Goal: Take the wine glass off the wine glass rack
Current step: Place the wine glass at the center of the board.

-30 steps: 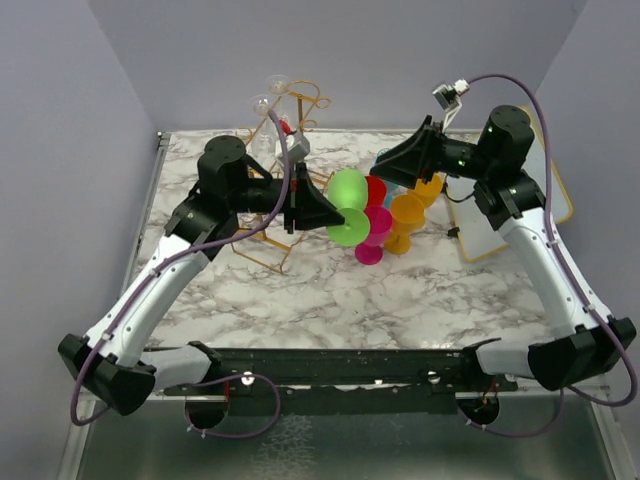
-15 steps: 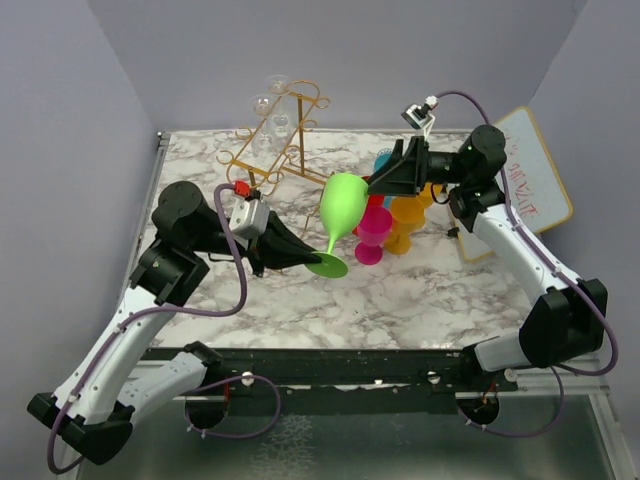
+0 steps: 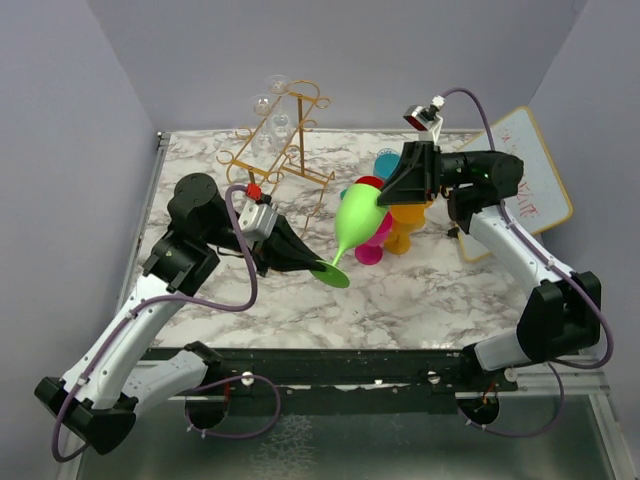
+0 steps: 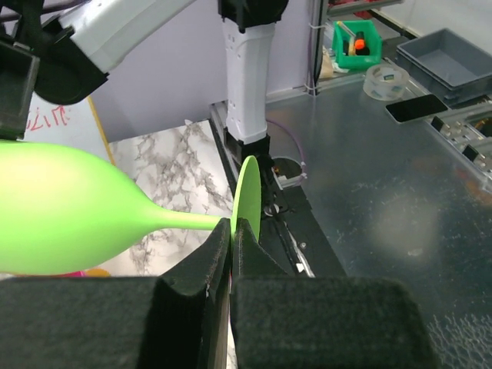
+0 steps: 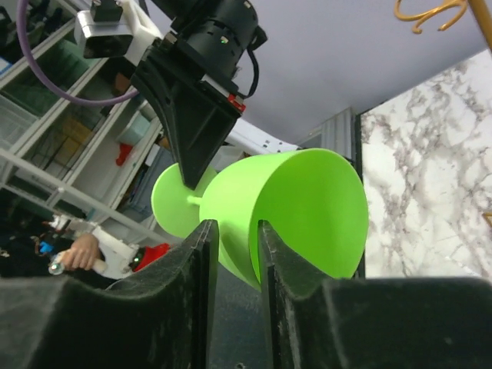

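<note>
The bright green wine glass (image 3: 355, 222) hangs tilted over the table, away from the gold wire wine glass rack (image 3: 290, 140) at the back left. My left gripper (image 3: 318, 265) is shut on the edge of the glass's round foot, as the left wrist view shows at the left gripper (image 4: 232, 227), with the glass (image 4: 69, 207) stretching off to the left. My right gripper (image 3: 385, 195) is at the bowl's mouth. In its wrist view the right gripper (image 5: 238, 231) straddles the rim of the glass (image 5: 307, 207), one finger inside and one outside. Contact is unclear.
Clear glasses (image 3: 270, 100) hang on the rack's arms. A cluster of coloured cups (image 3: 385, 235) stands on the marble just behind the green glass. A whiteboard (image 3: 520, 175) lies at the right edge. A gold scroll of the rack (image 5: 430, 11) shows in the right wrist view.
My left gripper carried the green glass off the rack side and then tipped its bowl up to the right. The right gripper moved onto the rim and its jaws narrowed.
</note>
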Controlling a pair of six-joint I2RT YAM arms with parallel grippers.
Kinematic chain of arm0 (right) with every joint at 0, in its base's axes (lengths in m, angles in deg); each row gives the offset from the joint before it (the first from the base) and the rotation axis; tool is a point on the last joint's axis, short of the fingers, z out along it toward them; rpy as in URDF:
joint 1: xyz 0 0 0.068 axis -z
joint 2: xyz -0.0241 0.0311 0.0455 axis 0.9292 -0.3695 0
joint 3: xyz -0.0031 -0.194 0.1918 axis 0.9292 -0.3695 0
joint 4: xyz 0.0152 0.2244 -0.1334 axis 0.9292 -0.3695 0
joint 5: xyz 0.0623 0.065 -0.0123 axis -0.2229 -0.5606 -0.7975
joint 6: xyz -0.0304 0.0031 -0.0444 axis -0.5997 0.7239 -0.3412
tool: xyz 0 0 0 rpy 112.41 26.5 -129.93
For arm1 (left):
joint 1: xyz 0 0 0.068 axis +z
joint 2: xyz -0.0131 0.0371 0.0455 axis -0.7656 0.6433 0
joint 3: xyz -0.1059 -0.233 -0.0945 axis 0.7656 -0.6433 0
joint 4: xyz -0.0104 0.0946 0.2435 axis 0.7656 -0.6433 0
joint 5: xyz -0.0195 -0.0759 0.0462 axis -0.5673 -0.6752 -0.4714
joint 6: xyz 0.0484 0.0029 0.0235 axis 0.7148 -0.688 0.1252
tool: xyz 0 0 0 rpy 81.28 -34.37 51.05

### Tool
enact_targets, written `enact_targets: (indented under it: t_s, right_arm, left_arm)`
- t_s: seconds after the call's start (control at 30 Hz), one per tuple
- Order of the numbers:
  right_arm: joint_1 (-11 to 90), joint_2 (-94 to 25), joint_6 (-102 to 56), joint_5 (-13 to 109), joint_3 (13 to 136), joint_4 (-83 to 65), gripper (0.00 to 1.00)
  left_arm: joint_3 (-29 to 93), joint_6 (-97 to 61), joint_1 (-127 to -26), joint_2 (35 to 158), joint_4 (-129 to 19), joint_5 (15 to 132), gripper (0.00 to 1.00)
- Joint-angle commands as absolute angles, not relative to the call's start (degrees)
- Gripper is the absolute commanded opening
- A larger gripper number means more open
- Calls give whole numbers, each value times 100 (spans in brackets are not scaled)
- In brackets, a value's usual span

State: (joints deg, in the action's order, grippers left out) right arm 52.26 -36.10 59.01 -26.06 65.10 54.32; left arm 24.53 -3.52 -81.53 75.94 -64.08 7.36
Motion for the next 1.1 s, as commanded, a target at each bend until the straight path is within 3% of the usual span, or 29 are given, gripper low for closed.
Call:
enact_targets:
  t_s: [0.0, 0.07, 0.2, 0.33, 0.43, 0.5, 0.53, 0.77, 0.93, 1.0, 1.07]
  right_arm:
    - [5185, -3776, 6964, -2794, 6412, 6865, 29]
    - [5187, -3853, 7270, -2798, 6420, 7311, 23]
    - [5188, -4111, 8153, -2708, 6506, 8260, 2]
    - [5187, -4284, 8955, -2629, 6617, 9157, 1]
    - [5183, -4234, 8824, -2656, 6608, 8972, 1]
    - [5188, -4128, 8508, -2670, 6553, 8597, 1]
    - [5188, -4060, 8286, -2681, 6519, 8317, 1]
    - [5188, -3336, 5482, -2792, 6486, 4829, 1]
    - [5183, -2956, 1617, -2667, 7113, 155, 0]
    - [5176, -2926, 425, -2378, 7394, -1449, 0]
    - [5172, -2949, -198, -2171, 7523, -2345, 1]
  left_arm:
    - [2477, -114, -8151, 7730, -6304, 252, 0]
    - [2446, -34, -8151, 7732, -6307, 183, 0]
    - [2439, 18, -8151, 7756, -6352, 258, 0]
    - [2435, 285, -8151, 7753, -6670, 440, 0]
    - [2452, 377, -8151, 7744, -6858, 643, 0]
    - [2468, 395, -8151, 7732, -6953, 845, 22]
    - [2486, 444, -8151, 7736, -7029, 901, 25]
    - [2663, 693, -8151, 7741, -7409, 1328, 31]
    - [2942, 963, -8151, 7694, -7920, 1971, 51]
    - [3100, 764, -8149, 7759, -7922, 2099, 67]
    - [3300, 554, -8143, 7855, -7992, 2328, 77]
